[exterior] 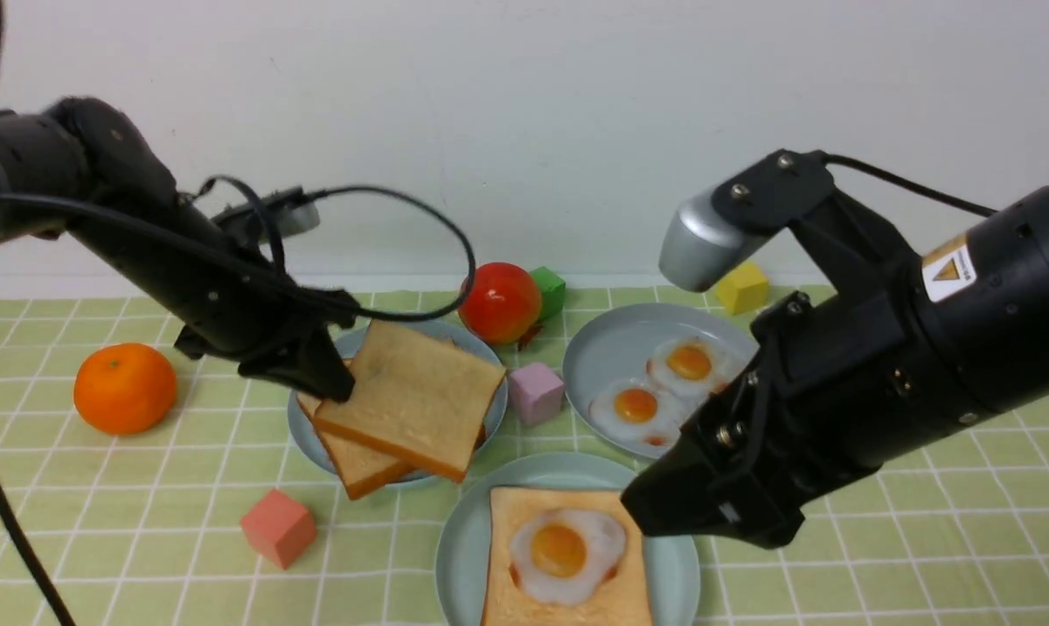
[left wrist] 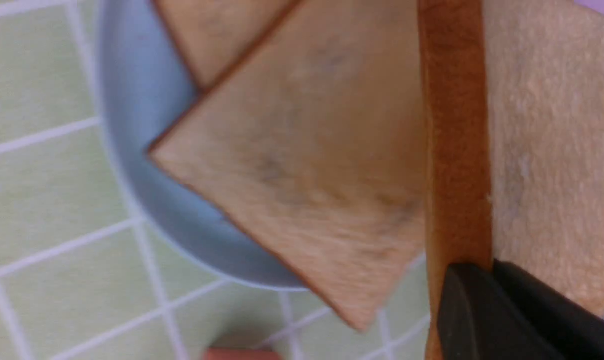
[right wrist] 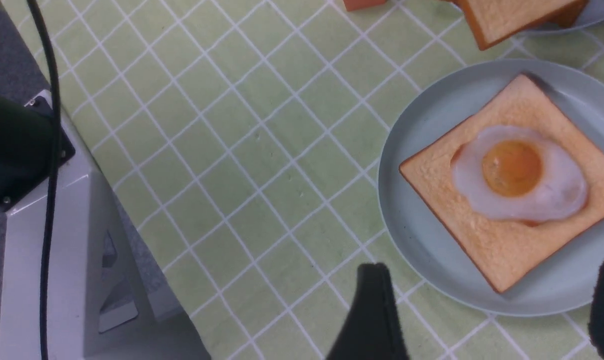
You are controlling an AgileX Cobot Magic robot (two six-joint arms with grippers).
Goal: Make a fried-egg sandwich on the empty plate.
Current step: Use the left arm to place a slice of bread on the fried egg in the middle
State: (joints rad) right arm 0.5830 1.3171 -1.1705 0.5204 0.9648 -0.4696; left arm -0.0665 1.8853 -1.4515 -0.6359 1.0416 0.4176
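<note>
Nearest, the plate (exterior: pixel 567 469), pale grey and round, holds a toast slice (exterior: pixel 502 556) lying flat, with the fried egg (exterior: pixel 567 556) on top, yolk up; the sandwich has its lower slice and its egg, with no second slice over them.
- Above the right side of that plate in the front view hangs the right gripper (right wrist: pixel 491 270), its jaws spread wide and nothing between them.
- A coral cube (exterior: pixel 278 529) sits to the left of the plate, apart from it, on the green checked cloth (exterior: pixel 185 539).
- Farther back, the left gripper (exterior: pixel 337 382) is pinched narrow on one edge of the upper toast slice (exterior: pixel 420 396), which is tilted above the other toast (exterior: pixel 359 461) on the pale blue plate (exterior: pixel 307 443).
- Left of that plate, well apart, an orange (exterior: pixel 125 389) rests on the cloth.
- Between the pale blue plate and the grey-blue plate (exterior: pixel 594 348) stands a lilac cube (exterior: pixel 536 394).
- Two more fried eggs (exterior: pixel 636 406) lie side by side on the grey-blue plate.
- Behind the lilac cube is a round red fruit (exterior: pixel 500 303), with a green block (exterior: pixel 548 291) just beside it.
- Toward the back wall (exterior: pixel 524 130), a yellow block (exterior: pixel 741 289) sits behind the grey-blue plate.
</note>
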